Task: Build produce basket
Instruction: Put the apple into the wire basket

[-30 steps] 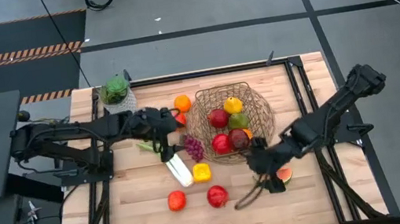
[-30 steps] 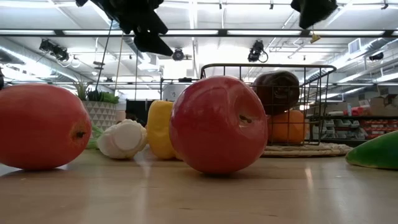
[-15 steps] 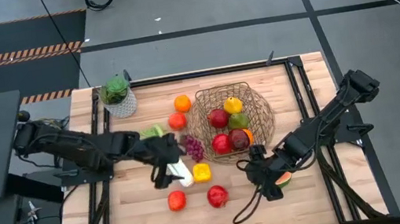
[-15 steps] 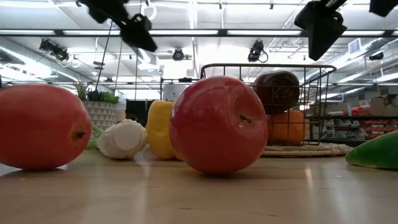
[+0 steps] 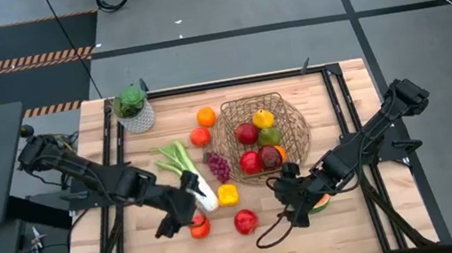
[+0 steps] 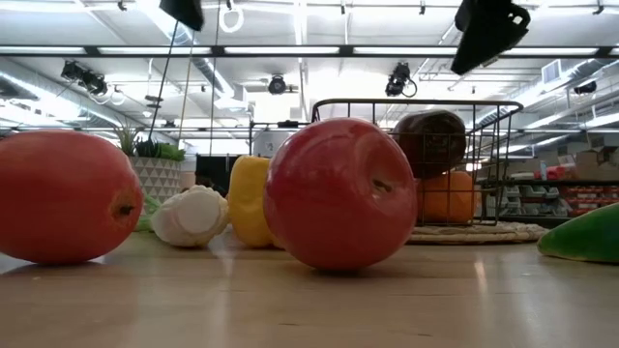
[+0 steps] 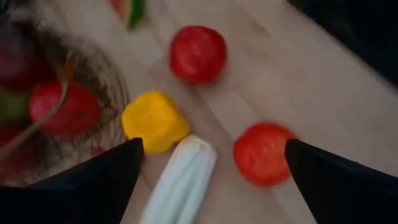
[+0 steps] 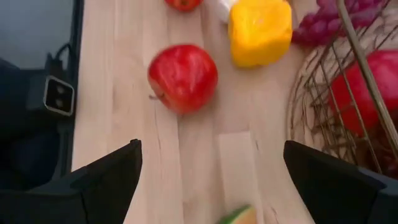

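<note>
**Basket part-filled, more produce loose on the tabletop**

No brand, label or writing can be read on anything in these views.

The basket (image 5: 262, 130), a rectangular open wire one on a round woven mat, sits on the wooden tabletop (image 5: 356, 215) toward its far middle. Inside it lie a red apple (image 5: 247, 133), a yellow piece (image 5: 263, 118), a green piece (image 5: 269, 135), a second red apple (image 5: 250, 161) and a dark reddish fruit (image 5: 270, 157).

Outside the basket, an orange and a red tomato-like fruit rest just beside its left rim, with purple grapes (image 5: 218, 166) below them, close to the rim. A leek (image 5: 184, 170) lies diagonally left of the grapes, its white end beside a yellow pepper (image 5: 228, 195). Nearer the front edge are a red tomato-like fruit (image 5: 200, 227) and a red apple (image 5: 246, 221). A watermelon slice (image 5: 320, 201) lies partly under the right arm.

A small white pot with a green plant (image 5: 132, 107) stands at the far left corner.

The left gripper (image 5: 177, 216) hovers over the leek's white end and the tomato-like fruit, its fingers spread wide and holding nothing. The right gripper (image 5: 288, 196) hangs between the front apple and the watermelon slice, fingers likewise spread and empty.
</note>
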### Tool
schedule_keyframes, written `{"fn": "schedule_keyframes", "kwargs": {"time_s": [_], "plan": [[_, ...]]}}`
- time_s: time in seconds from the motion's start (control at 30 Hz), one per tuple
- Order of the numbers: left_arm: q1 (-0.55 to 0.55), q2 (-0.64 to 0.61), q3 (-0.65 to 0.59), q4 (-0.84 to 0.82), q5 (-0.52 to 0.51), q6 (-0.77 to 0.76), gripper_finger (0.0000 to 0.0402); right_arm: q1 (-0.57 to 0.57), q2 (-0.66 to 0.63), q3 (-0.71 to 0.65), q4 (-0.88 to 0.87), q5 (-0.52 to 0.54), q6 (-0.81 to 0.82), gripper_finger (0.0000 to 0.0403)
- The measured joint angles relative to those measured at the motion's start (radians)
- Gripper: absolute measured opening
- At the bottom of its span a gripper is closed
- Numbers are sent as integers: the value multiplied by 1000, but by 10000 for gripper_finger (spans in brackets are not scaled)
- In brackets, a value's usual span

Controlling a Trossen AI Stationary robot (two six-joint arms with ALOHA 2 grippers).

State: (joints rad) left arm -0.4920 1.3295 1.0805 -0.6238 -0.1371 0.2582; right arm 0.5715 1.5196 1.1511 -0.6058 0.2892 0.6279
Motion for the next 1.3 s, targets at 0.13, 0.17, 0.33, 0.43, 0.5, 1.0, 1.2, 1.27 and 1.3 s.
{"fn": "schedule_keyframes", "kwargs": {"time_s": [0.13, 0.17, 0.33, 0.43, 0.5, 1.0, 1.2, 1.27, 1.3], "plan": [[-59, 21, -2, -7, -1, 264, 400, 36, -4, 0, 85, 153, -22, 391], [-72, 29, 0, 9, -2, 323, 400, 51, -10, 0, 110, 191, -41, 390], [-137, 80, 0, 12, 3, 571, 400, 119, -27, 0, 220, 369, -122, 384], [-170, 119, -2, -10, 4, 686, 400, 131, -28, 1, 335, 446, -180, 382], [-183, 153, 0, 1, 8, 755, 400, 130, -28, 1, 409, 450, -202, 382], [-212, 277, 42, -171, -75, 654, 400, 125, 34, 1, 661, 485, -186, 382], [-192, 285, 154, -180, -72, 611, 400, 125, 45, 1, 692, 496, -186, 382], [-178, 311, 186, -178, -69, 604, 400, 125, 45, 1, 695, 502, -197, 382], [-168, 332, 205, -178, -68, 597, 400, 125, 45, 1, 698, 503, -206, 382]]}}
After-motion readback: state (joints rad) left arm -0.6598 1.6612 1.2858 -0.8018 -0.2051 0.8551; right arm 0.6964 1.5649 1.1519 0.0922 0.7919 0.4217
